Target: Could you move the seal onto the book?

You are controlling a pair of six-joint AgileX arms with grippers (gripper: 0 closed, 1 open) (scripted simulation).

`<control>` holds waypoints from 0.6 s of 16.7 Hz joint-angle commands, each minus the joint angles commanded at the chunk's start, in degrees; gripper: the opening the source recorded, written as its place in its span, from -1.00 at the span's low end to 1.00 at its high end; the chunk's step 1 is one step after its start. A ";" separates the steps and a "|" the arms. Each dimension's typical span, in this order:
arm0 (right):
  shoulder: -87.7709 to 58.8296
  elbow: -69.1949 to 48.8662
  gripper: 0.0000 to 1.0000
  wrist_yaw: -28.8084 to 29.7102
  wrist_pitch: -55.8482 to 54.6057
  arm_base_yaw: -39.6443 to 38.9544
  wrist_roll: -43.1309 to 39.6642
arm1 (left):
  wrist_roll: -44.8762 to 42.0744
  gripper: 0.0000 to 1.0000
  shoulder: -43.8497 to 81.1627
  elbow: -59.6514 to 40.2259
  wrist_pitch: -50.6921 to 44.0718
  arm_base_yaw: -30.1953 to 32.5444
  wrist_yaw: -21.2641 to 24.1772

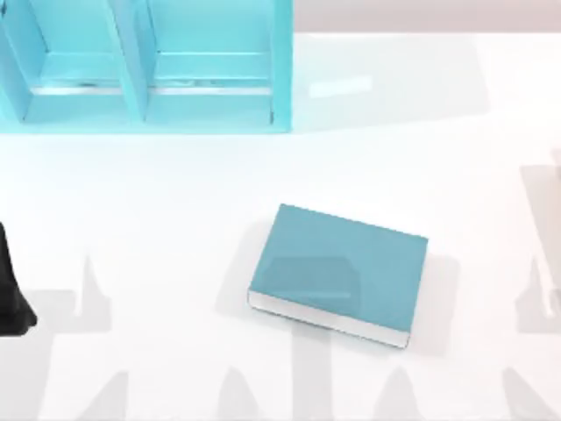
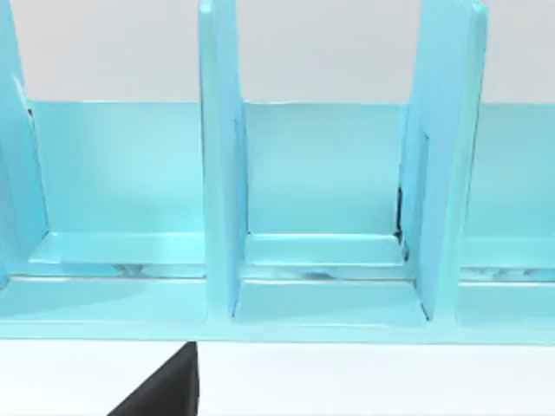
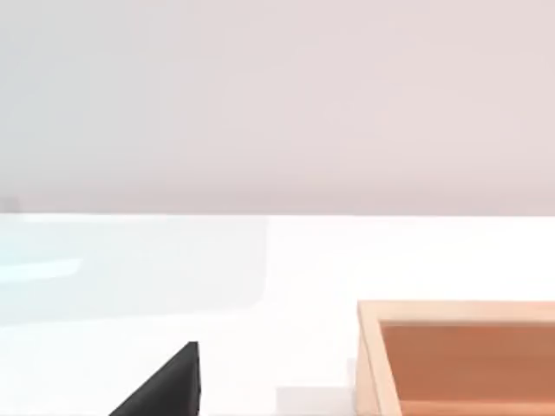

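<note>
You have the flat rectangular teal-blue hardcover book [image 1: 338, 270] lying near the middle of the glossy white bench [image 1: 175, 193], turned a little askew, its matte cover plain and its white page edges showing along the near side. Nothing rests on the cover.

At the far left of the bench stands the brighter teal compartmented shelf unit [image 1: 145, 66], smooth and hard-edged, with upright dividers between open bays. From above you see two bays; the left wrist view faces the unit [image 2: 329, 217] head-on and gives you the thin divider walls, the stepped floor of each bay and faint reflections along it.

A dark part of your left arm [image 1: 13, 289] sits at the bench's left edge in the top view. You cannot tell from these frames how either arm's jaws stand.

The right wrist view adds a shallow tan wooden tray [image 3: 451, 355] with raised walls, resting on the white bench surface.
</note>
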State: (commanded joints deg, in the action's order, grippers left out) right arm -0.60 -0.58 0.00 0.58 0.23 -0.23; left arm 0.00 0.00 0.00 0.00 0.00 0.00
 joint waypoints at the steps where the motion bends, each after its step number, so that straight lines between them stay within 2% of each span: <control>1: -1.20 -1.16 1.00 0.00 1.16 0.43 -0.44 | 0.00 1.00 0.00 0.00 0.00 0.00 0.00; 5: -12.15 -11.69 1.00 0.08 10.53 3.73 -3.79 | 0.00 1.00 0.00 0.00 0.00 0.00 0.00; 10: -38.67 -33.82 1.00 0.33 27.98 9.50 -9.53 | 0.00 1.00 0.00 0.00 0.00 0.00 0.00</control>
State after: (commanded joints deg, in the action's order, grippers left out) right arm -39.27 -34.40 0.33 28.56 9.72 -9.76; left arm 0.00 0.00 0.00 0.00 0.00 0.00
